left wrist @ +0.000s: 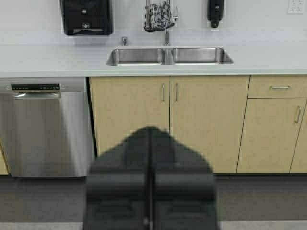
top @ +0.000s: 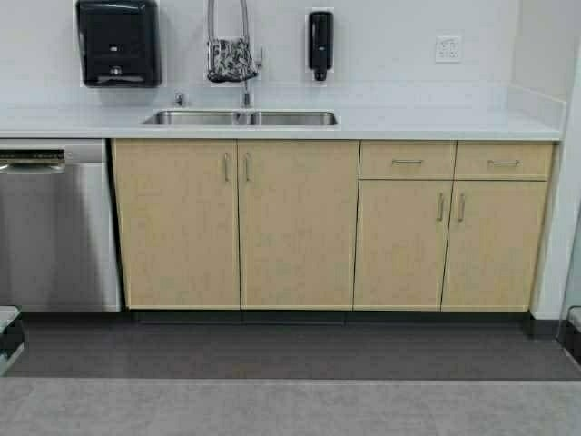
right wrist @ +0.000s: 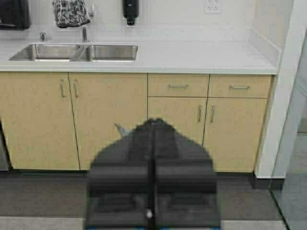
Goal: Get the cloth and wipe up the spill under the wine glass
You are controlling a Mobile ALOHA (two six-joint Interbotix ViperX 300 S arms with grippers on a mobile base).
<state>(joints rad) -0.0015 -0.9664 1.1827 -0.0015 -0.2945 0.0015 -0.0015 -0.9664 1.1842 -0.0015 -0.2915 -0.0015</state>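
Note:
The cloth (top: pixel 231 60), white-grey with a black floral pattern, hangs over the tall faucet above the double sink (top: pixel 241 118). It also shows in the left wrist view (left wrist: pixel 158 17) and the right wrist view (right wrist: pixel 70 13). The wine glass and the spill are out of view. My left gripper (left wrist: pixel 150 130) is shut and empty, held low and pointing at the cabinets. My right gripper (right wrist: pixel 154 121) is shut and empty, also low and far from the counter. In the high view only the arms' ends show at the lower left (top: pixel 9 336) and lower right (top: pixel 573 331) edges.
A white counter (top: pixel 408 123) runs over tan cabinets (top: pixel 300 222). A steel dishwasher (top: pixel 54 227) stands at the left. A black towel dispenser (top: pixel 118 41) and a soap dispenser (top: pixel 320 44) hang on the wall. Dark then grey floor (top: pixel 290 400) lies before me. A wall edge (top: pixel 558 227) stands at the right.

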